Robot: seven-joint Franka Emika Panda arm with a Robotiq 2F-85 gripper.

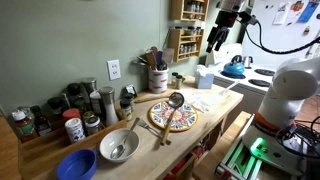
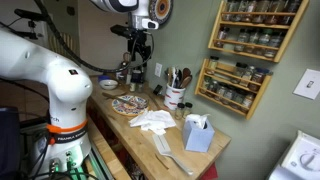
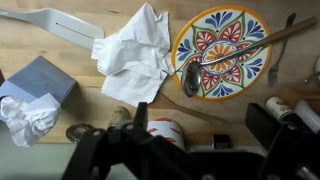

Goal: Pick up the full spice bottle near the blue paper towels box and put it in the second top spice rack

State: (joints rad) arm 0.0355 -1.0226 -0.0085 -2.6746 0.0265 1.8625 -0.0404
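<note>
Gripper [image 2: 140, 47] hangs high over the counter [image 3: 30, 45], above the patterned plate [image 2: 128, 104]; spread wide; blue paper towels box [image 3: 42, 78] upright beside crumpled white paper [image 3: 135, 55]; spice rack [image 2: 258, 30] on the wall, well apart; spice bottle not identifiable.

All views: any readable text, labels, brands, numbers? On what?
Nothing can be read and quoted in any view.
Robot base: a dark line of lettering, too small to read.
Jars in the rack: labels too small.
Box: no legible print.
Bottles on the counter: labels blurred.
Wall papers: blurred.
</note>
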